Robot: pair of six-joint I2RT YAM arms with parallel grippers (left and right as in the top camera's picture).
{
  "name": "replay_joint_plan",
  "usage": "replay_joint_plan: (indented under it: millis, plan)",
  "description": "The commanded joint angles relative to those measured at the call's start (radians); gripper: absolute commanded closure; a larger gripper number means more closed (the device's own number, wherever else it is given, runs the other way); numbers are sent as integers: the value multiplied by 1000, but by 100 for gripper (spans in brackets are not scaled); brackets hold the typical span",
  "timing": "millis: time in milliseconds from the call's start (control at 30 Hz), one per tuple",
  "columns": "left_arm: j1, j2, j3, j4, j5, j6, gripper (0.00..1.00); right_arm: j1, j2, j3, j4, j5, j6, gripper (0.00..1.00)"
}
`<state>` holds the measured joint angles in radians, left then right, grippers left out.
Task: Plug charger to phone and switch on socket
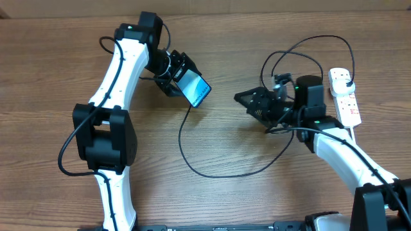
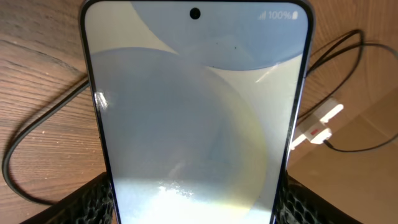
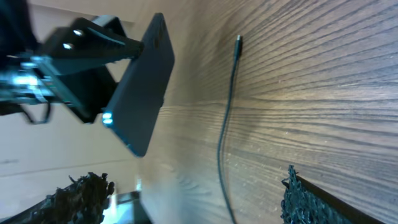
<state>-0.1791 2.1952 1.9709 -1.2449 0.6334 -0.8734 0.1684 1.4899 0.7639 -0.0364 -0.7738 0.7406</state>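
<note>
My left gripper (image 1: pixel 174 76) is shut on the phone (image 1: pixel 194 89) and holds it tilted above the table, screen up. The lit screen fills the left wrist view (image 2: pixel 196 112). The charger is a thin black cable (image 1: pixel 218 172) that loops over the table. Its connector tip (image 1: pixel 191 108) lies just below the phone, unplugged, and shows in the right wrist view (image 3: pixel 238 41). Its white plug (image 1: pixel 347 78) sits in the socket, a white power strip (image 1: pixel 347 102). My right gripper (image 1: pixel 252 106) is open and empty, right of the phone, with the cable (image 3: pixel 225 134) on the table between its fingers.
The socket's thick white cord (image 1: pixel 379 168) runs down beside my right arm. Black cable loops (image 1: pixel 302 48) rise behind the right arm. The socket also shows far off in the left wrist view (image 2: pixel 317 124). Bare wooden tabletop (image 1: pixel 257 199) lies in front.
</note>
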Motion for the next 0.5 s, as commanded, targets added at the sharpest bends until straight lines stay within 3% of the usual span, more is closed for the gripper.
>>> replay_joint_plan:
  millis: [0,467]
  plan:
    - [-26,-8,33,1,-18,-29,50,64,0,21,11,158,-8,8]
    - [-60,-8,33,4,-68,-86,50,151,-1,21,140,212,20,12]
